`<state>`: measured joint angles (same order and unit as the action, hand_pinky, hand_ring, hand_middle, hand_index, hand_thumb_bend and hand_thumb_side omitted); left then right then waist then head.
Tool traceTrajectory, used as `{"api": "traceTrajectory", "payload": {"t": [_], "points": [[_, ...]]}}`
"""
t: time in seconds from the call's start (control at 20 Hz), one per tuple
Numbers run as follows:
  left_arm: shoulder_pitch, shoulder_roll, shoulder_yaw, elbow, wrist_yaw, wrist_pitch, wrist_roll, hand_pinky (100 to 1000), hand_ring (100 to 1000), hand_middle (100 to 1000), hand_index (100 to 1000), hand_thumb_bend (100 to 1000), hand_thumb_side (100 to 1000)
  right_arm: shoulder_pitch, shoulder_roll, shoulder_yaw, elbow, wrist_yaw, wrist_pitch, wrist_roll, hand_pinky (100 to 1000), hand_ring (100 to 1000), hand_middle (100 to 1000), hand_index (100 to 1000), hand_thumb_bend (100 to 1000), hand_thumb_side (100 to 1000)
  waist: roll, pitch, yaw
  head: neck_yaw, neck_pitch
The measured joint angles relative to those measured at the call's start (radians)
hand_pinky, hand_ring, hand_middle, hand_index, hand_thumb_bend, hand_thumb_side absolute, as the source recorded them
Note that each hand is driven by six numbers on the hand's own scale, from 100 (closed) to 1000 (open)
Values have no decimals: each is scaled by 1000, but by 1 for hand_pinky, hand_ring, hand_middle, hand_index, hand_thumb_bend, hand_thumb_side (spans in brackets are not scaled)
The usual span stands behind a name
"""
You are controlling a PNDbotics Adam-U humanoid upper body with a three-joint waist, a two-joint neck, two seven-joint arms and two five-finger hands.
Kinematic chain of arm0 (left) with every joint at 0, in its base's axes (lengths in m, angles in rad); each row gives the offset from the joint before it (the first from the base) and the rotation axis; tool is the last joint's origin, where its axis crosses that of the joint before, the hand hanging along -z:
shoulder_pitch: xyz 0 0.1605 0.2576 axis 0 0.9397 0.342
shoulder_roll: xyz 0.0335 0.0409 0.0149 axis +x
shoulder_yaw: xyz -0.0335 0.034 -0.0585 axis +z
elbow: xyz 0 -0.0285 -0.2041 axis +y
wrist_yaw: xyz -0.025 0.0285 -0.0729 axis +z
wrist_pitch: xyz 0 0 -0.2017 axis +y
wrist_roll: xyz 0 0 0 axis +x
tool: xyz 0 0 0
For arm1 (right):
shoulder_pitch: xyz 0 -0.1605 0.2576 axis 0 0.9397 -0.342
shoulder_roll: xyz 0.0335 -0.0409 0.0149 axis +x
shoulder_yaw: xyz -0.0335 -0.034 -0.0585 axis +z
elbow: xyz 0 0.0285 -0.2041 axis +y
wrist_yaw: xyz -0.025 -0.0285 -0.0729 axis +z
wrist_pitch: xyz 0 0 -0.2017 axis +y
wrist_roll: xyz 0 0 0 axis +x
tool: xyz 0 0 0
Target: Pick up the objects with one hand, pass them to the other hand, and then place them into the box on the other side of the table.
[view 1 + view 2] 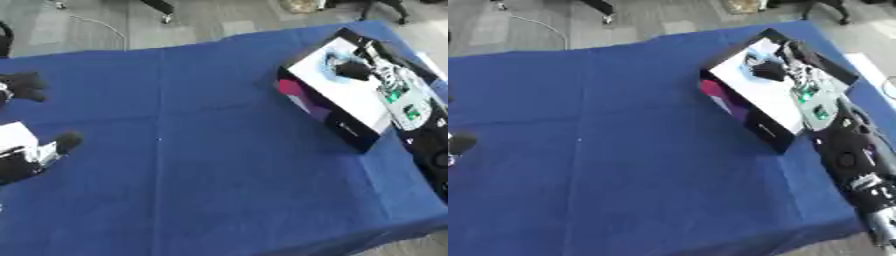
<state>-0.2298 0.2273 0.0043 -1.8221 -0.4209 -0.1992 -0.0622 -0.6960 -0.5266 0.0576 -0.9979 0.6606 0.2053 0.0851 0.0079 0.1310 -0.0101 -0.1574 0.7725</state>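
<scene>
A blue cloth [219, 150] covers the table, with grey floor beyond its far edge; the box [346, 97], black-walled with a white inside, sits near the table's right edge, tilted askew; the right hand [785, 62] reaches in over the box, fingers roughly level above it, though whether they hold anything I cannot tell; the left hand [39, 147] shows at the left edge, its fingers' state unclear too.
</scene>
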Motion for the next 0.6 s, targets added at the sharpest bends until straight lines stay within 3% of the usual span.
{"api": "traceTrajectory", "payload": {"t": [0.25, 0.5, 0.6], "points": [[0, 0, 0, -1, 0, 1, -11, 850, 613, 640, 799, 824, 609, -17, -15, -8, 55, 86, -91, 29, 891, 974, 964, 1000, 468, 702, 0, 0, 2, 0, 0], [1, 0, 1, -1, -2, 1, -12, 850, 613, 640, 799, 824, 609, -3, -19, -51, 22, 173, -174, -23, 892, 975, 963, 1000, 474, 658, 0, 0, 1, 1, 0], [1, 0, 2, -1, -3, 1, -12, 850, 614, 640, 799, 824, 608, 2, -18, -68, -12, 206, -199, -52, 888, 964, 944, 1000, 471, 585, 0, 0, 1, 2, 0]]}}
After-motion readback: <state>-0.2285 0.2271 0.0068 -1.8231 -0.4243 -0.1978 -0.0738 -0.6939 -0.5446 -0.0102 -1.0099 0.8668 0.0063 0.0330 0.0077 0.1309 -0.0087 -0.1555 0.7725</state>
